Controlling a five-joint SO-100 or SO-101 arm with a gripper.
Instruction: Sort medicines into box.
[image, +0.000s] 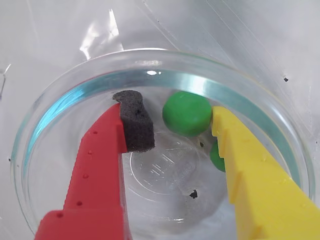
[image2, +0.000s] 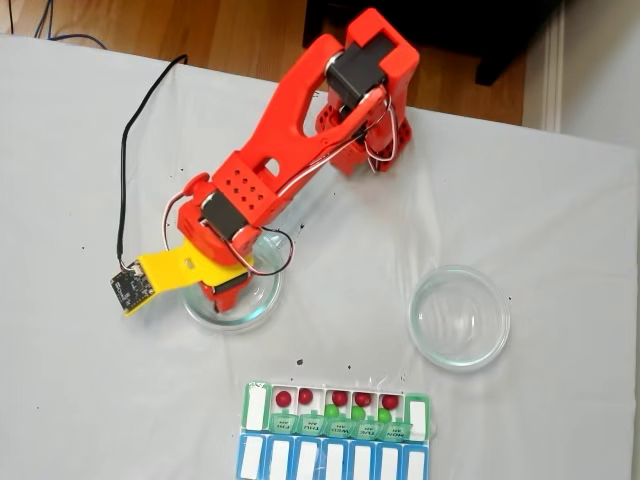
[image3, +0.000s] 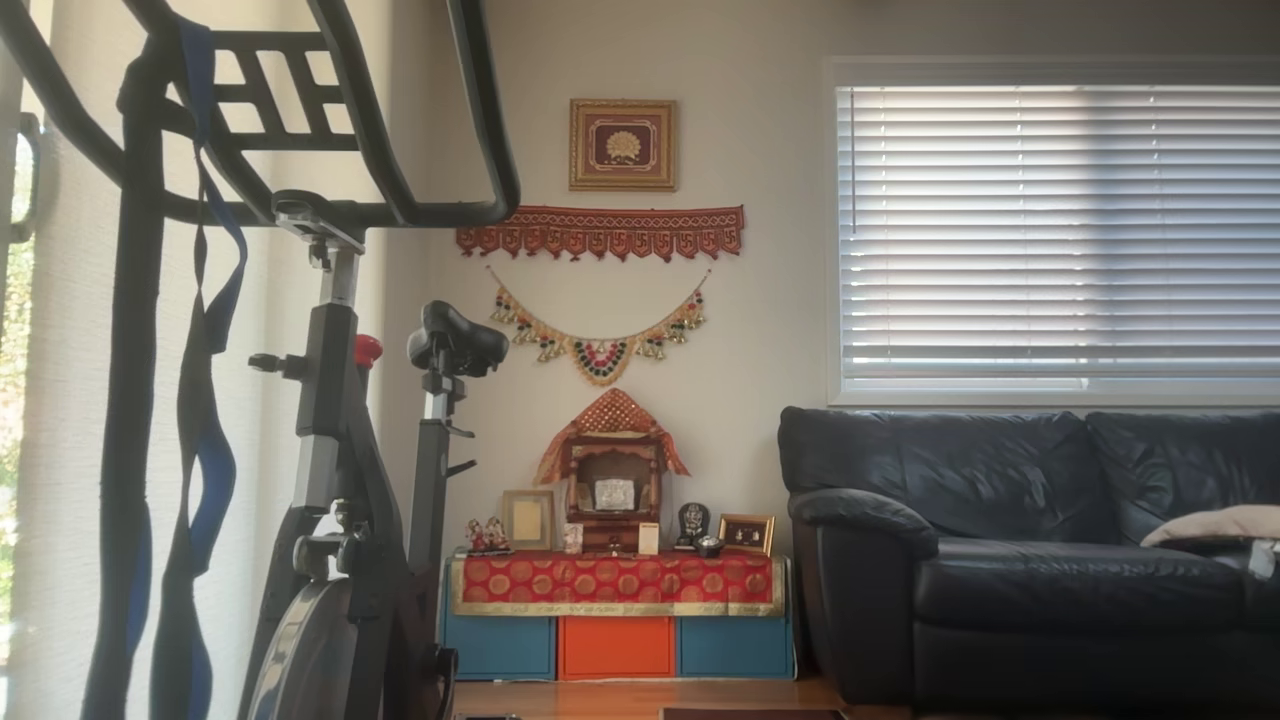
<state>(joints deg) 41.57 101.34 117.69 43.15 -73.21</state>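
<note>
Wrist view: the tool (image: 172, 132), fingers apart and gripping nothing, straddles a glossy green ball (image: 187, 113) in the clear round glass dish (image: 65, 95). Light, slippery, roll-prone; pinch across its middle.

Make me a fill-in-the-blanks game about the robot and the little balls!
1. The gripper is inside a round glass ____.
2. The ball between its fingers is ____.
3. One finger is red and the other finger is ____.
4. The other glass dish holds ____ balls.

Missing words: dish; green; yellow; no
</note>
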